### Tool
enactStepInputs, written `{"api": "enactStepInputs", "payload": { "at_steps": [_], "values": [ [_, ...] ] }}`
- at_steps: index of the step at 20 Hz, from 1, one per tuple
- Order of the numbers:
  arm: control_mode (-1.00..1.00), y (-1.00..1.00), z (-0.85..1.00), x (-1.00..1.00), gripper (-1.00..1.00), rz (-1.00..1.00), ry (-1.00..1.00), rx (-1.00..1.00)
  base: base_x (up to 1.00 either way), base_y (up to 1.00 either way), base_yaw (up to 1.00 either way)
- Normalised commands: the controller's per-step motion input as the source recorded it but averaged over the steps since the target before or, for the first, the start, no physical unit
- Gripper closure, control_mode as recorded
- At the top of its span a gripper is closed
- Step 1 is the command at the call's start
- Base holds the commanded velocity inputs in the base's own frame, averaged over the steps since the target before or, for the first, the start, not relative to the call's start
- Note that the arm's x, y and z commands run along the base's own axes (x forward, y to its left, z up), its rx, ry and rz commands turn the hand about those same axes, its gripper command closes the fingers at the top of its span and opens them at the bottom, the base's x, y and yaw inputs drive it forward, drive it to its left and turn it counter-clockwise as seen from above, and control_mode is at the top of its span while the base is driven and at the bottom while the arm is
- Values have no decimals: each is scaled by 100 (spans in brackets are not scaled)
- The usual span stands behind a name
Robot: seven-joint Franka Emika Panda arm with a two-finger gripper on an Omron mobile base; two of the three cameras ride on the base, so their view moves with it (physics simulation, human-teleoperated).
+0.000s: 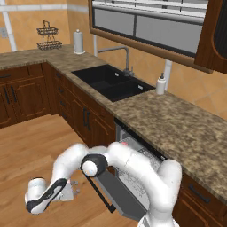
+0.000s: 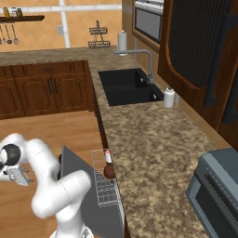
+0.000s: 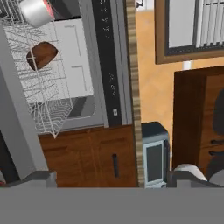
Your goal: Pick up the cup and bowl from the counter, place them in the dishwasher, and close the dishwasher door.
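The cup (image 3: 37, 11) and the bowl (image 3: 42, 55) both sit in the white wire rack (image 3: 39, 87) inside the dishwasher (image 3: 78, 65), the cup just beside the bowl; from the right base camera they show as a small white and red shape (image 2: 108, 156) next to a dark round one (image 2: 109, 172). The rack is pulled out over the dishwasher door (image 2: 76, 179), which hangs open and tilted, its dark bar handle (image 1: 95, 188) low on the outer edge. The gripper (image 1: 76, 189) hangs low beside that door, over the wooden floor (image 1: 26, 146), its jaws spread wide and holding nothing. So loading looks finished and, in my judgement, only the door remains. The risk lies there: if the rack is not pushed back in, lifting the door could jam against it or knock the dishes over, and a push from one corner with spread fingers could slip off the flat panel. The black control strip (image 3: 107, 65) carries small pale marks, too tiny to read; no brand or label is legible anywhere.
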Motion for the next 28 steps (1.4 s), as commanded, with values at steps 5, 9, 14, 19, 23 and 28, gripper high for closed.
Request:
{"api": "enactStepInputs", "payload": {
  "at_steps": [5,9,14,19,23,28],
  "values": [
    [-100,5,-86,65,-100,-10,0,-20,0,0,0],
    [-100,0,-89,80,-100,-5,3,-2,0,0,0],
    [-100,3,-87,79,-100,-1,8,0,0,0,0],
    [-100,12,-97,73,-100,6,10,-1,0,0,0],
    [-100,17,-90,64,-100,6,8,-5,0,0,0],
    [-100,0,-61,66,-100,0,1,-18,0,0,0]
  ]
}}
